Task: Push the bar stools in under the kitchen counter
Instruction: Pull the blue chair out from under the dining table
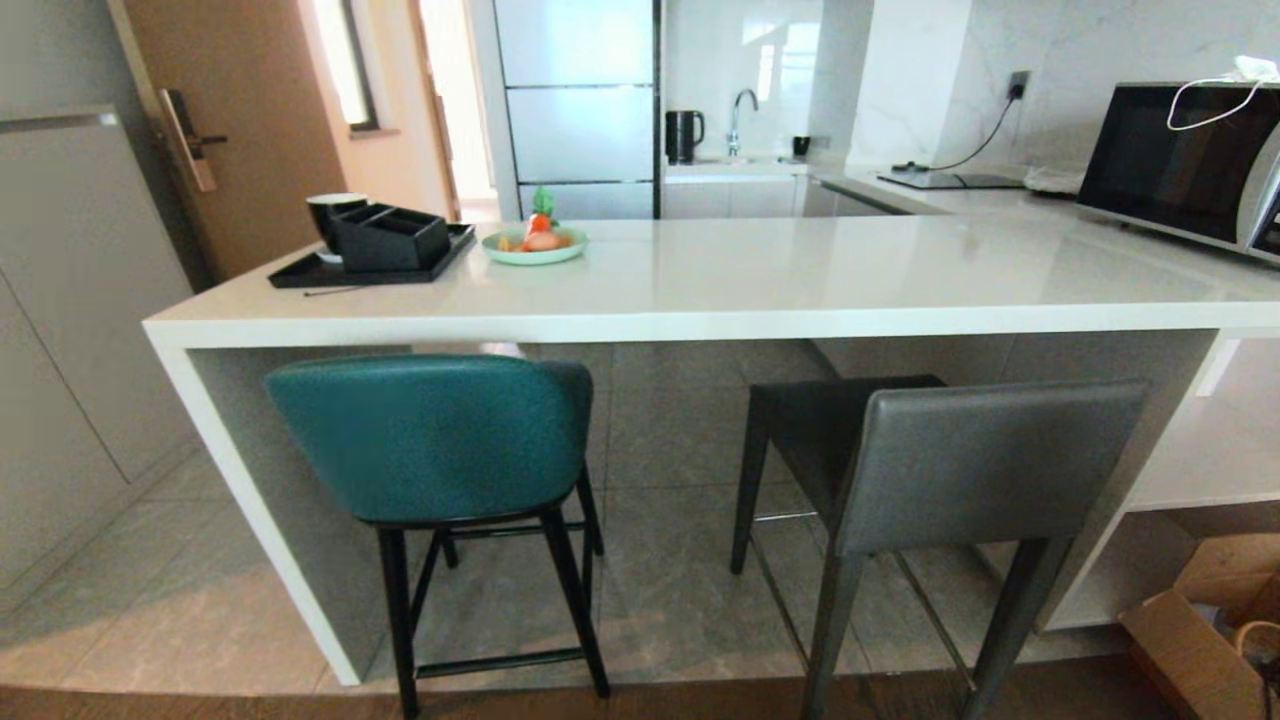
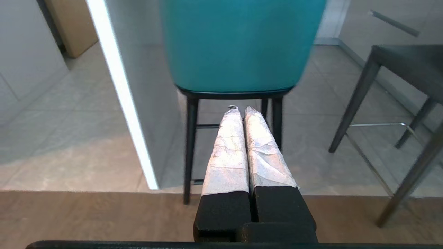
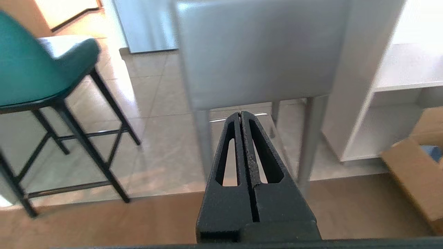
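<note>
The teal stool's back is outside the bench (image 1: 700, 290) edge; the grey stool's is too, so pushing seems unfinished. The left tool (image 2: 242, 110) and right tool (image 3: 241, 113) are both closed and empty, aimed near each stool's back.

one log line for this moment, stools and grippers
teal stool: back outside counter edge | grey stool: same | left gripper: shut, behind teal stool | right gripper: shut, behind grey stool
</note>
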You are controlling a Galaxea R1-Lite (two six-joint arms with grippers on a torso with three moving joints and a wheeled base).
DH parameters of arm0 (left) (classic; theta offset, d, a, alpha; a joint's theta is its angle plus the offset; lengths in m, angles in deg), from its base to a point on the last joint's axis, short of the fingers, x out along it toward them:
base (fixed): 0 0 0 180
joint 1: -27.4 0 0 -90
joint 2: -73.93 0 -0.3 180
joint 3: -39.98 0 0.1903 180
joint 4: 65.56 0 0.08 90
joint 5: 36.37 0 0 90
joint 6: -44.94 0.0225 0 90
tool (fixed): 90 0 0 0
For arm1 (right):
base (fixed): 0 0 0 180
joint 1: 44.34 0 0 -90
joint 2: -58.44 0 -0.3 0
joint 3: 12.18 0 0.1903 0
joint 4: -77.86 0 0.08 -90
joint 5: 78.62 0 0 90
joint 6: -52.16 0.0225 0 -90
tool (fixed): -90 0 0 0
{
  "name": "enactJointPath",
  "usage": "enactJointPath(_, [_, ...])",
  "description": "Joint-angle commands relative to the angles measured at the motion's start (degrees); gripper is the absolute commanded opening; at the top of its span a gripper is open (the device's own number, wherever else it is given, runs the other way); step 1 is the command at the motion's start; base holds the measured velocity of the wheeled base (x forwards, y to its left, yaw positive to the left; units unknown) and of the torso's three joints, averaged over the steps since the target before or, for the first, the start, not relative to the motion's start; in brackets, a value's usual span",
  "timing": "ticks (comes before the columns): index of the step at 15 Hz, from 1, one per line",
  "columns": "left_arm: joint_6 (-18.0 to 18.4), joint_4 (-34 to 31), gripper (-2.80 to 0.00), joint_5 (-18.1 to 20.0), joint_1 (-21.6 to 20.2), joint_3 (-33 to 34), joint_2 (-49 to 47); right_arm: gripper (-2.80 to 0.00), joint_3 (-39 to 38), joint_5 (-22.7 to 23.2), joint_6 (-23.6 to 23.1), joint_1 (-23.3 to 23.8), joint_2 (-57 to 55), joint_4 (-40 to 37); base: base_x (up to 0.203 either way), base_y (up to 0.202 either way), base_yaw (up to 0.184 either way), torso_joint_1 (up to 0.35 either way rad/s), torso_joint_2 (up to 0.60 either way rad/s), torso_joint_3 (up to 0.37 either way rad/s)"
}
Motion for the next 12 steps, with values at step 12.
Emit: enactJointPath(12, [-0.03, 0.01, -2.80, -0.02, 0.00, 0.18, -0.07, -2.80, -0.18, -0.02, 0.09, 0.04, -0.08, 0.02, 0.000, 0.195, -0.002, 0.003, 0.00, 0.002])
